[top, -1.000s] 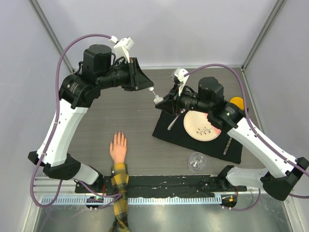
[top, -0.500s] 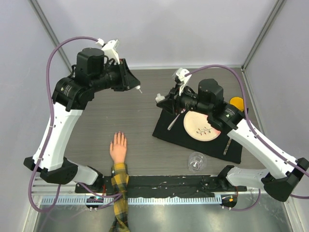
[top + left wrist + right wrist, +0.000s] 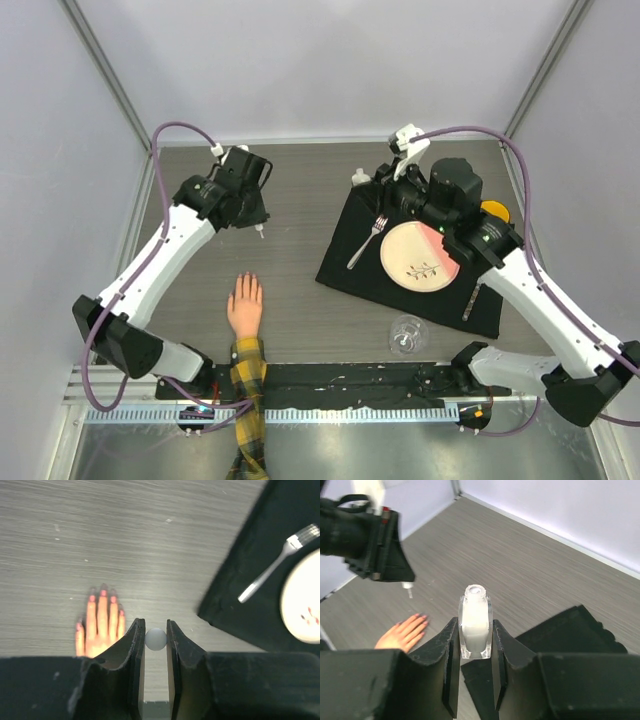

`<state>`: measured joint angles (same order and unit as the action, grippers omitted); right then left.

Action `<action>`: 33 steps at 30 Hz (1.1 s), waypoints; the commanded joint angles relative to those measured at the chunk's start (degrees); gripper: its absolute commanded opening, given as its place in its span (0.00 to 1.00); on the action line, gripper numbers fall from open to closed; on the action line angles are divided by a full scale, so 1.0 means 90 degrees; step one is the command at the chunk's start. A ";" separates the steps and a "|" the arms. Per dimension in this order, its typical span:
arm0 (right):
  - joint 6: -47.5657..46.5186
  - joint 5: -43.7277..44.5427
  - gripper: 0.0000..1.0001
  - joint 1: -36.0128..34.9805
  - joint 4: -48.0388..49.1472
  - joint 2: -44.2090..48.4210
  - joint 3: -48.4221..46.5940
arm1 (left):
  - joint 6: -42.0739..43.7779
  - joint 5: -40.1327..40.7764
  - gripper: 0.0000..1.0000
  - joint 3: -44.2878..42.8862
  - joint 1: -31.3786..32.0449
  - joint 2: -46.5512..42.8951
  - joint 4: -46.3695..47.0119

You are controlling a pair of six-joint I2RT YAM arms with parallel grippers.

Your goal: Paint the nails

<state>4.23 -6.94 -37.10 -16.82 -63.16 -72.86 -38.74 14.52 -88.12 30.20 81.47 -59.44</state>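
The fake hand (image 3: 245, 305) lies palm down near the front of the table, with a yellow-and-black plaid sleeve (image 3: 248, 385). Its nails (image 3: 103, 593) show as small pinkish tips. My left gripper (image 3: 258, 222) hangs a little beyond the fingertips, shut on the white cap (image 3: 156, 639) of a polish brush, whose tip (image 3: 409, 592) points down. The left gripper (image 3: 156, 626) stands to the right of the hand (image 3: 100, 625) in its wrist view. My right gripper (image 3: 475, 622) is shut on an uncapped bottle of white polish (image 3: 475, 625), held upright above the mat's far corner (image 3: 361, 178).
A black mat (image 3: 340, 270) covers the right half of the table. On it are a pale plate (image 3: 415, 255), a fork (image 3: 365, 243) and another utensil (image 3: 471, 302). A clear glass (image 3: 406, 335) stands at its near edge, and an orange object (image 3: 492, 212) at the far right.
The left arm has swung down and to the left with the brush, to just beyond the hand's fingertips. The right arm has drawn the bottle back toward the far edge.
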 commanded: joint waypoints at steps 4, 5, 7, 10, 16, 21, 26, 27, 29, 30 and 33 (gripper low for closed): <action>0.0087 -0.0361 0.00 0.0870 0.0169 -0.0561 -0.0566 | -0.1056 0.1433 0.00 -0.0131 -0.0064 0.0586 0.0023; 0.0058 -0.0352 0.00 0.0890 0.0179 -0.0570 -0.0567 | -0.1269 0.1510 0.00 -0.0102 -0.0054 0.0654 -0.0016; 0.0038 -0.0323 0.00 0.0919 0.0179 -0.0629 -0.0547 | -0.1340 0.1521 0.00 0.0053 -0.0054 0.0752 0.0061; -0.0001 -0.0303 0.00 0.1027 0.0179 -0.0658 -0.0547 | -0.1340 0.1453 0.00 0.0686 -0.0074 0.0704 0.0373; -0.0079 -0.0284 0.00 0.1193 0.0179 -0.0737 -0.0606 | -0.1642 0.1589 0.00 0.1265 -0.0103 0.0781 0.0560; 0.0008 -0.0342 0.00 0.1232 0.0170 -0.0815 -0.0596 | -0.2043 0.1648 0.00 0.1538 -0.0093 0.0587 0.0422; 0.0009 -0.0381 0.00 0.1251 0.0189 -0.0902 -0.0567 | -0.2072 0.1823 0.00 0.1948 -0.0093 0.0615 0.0618; 0.0009 -0.0381 0.00 0.1251 0.0179 -0.0903 -0.0557 | -0.2072 0.1882 0.00 0.1997 -0.0103 0.0645 0.0695; 0.0018 -0.0401 0.00 0.1251 0.0170 -0.0893 -0.0499 | -0.2092 0.1902 0.00 0.2056 -0.0103 0.0713 0.0755; 0.0028 -0.0401 0.00 0.1251 0.0170 -0.0874 -0.0489 | -0.2102 0.1931 0.00 0.2076 -0.0103 0.0742 0.0774; 0.0028 -0.0401 0.00 0.1261 0.0170 -0.0883 -0.0459 | -0.2072 0.1931 0.00 0.2173 -0.0103 0.0772 0.0950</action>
<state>4.29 -9.80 -26.06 -18.06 -71.94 -75.61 -55.99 28.93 -68.93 29.58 88.44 -54.74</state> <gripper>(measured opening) 0.300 0.222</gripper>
